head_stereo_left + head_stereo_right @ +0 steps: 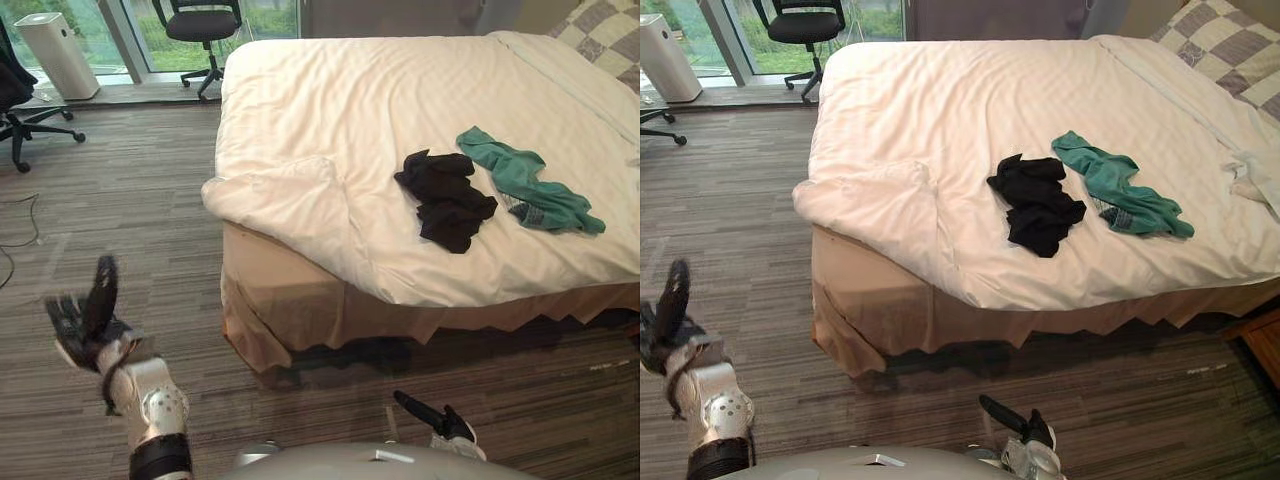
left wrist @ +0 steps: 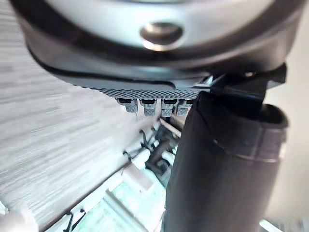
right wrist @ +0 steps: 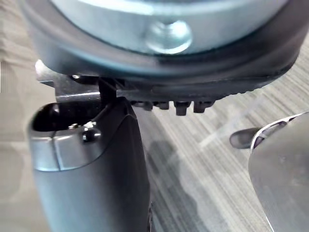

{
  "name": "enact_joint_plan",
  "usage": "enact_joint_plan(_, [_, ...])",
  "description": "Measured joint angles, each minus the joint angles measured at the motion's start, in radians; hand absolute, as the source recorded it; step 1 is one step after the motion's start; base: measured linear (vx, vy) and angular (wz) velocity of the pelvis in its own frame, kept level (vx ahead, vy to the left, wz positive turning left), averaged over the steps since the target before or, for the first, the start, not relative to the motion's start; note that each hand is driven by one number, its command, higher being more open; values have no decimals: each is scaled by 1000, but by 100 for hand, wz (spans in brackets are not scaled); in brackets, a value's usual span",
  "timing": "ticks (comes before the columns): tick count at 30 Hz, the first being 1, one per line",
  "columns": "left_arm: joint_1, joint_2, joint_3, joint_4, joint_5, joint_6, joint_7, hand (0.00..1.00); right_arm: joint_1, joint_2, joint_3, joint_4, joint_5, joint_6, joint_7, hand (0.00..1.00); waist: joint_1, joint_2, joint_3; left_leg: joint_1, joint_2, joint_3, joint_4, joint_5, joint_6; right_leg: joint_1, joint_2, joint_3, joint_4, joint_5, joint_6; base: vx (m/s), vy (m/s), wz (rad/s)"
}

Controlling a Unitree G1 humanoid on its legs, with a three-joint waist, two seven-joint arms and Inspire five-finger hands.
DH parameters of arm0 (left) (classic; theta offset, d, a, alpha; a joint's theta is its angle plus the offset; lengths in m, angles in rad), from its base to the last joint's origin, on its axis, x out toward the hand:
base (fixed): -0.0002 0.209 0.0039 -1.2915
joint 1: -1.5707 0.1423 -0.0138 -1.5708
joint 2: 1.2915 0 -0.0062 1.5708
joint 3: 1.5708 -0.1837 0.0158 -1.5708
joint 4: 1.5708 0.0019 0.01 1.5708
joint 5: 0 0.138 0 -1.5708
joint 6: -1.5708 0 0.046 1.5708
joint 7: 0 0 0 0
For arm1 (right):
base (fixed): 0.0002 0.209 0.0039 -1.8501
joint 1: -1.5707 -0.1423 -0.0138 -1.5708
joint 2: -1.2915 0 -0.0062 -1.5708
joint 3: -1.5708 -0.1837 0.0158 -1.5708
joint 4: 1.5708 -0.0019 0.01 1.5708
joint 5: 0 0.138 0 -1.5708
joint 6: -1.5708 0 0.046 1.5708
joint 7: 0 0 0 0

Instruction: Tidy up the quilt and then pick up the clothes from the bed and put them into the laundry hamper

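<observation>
White quilt is lying across the bed, its near-left corner folded back. Black clothes and a teal garment are sitting on it, just beside each other. Left hand is hovering over the floor, fingers straight and empty. Right hand is hanging low, fingers extended and empty.

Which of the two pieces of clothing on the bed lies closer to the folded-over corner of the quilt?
The black garment. It lies next to the green one, on the side toward the quilt's folded-over corner.
</observation>
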Motion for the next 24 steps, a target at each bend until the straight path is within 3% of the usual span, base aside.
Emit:
enact_joint_plan(1, [1,42,-48,-57,172,21,-1,100,9,-3,0,1,-1,-3,10,100,1,-5,-6,-8,-1,-1,0,0,0,-9,0,1,0,0,0,0,0,0])
enact_joint_plan(5, [-37,134,-148,-132,464,43,-31,100,37,-20,0,2,-1,0,33,100,-11,3,-14,-16,-7,14,3,-3,1,-25,-3,16,-4,2,1,23,17,-11])
enact_joint_plan(7, [-131,190,-186,-100,610,91,-34,100,57,-31,3,3,-2,1,39,100,-29,8,-20,-37,-7,24,4,-4,1,-46,0,29,-19,15,1,23,7,-13])
enact_joint_plan(11, [-261,262,-214,-69,722,138,-34,100,57,-41,5,-3,-3,0,47,100,-42,22,-14,-103,-1,51,10,2,4,-121,7,64,-20,39,-6,3,-8,-23])
enact_joint_plan(12, [-403,335,-271,-24,802,168,-27,100,57,-37,7,-22,-3,0,47,100,-49,15,10,-172,6,49,49,1,6,-175,8,73,-20,62,-17,-52,-32,-6])
enact_joint_plan(16, [-628,449,-344,26,951,203,-6,100,57,-27,47,-108,-3,-16,34,100,-78,2,78,-280,19,54,97,-5,14,-276,15,100,-18,106,-32,-74,-23,-13])
enact_joint_plan(24, [-912,599,-448,252,1026,291,4,100,81,-20,113,-263,27,-48,25,100,-98,-9,177,-425,24,72,159,-7,22,-412,13,139,-20,147,-37,-90,-17,-11])
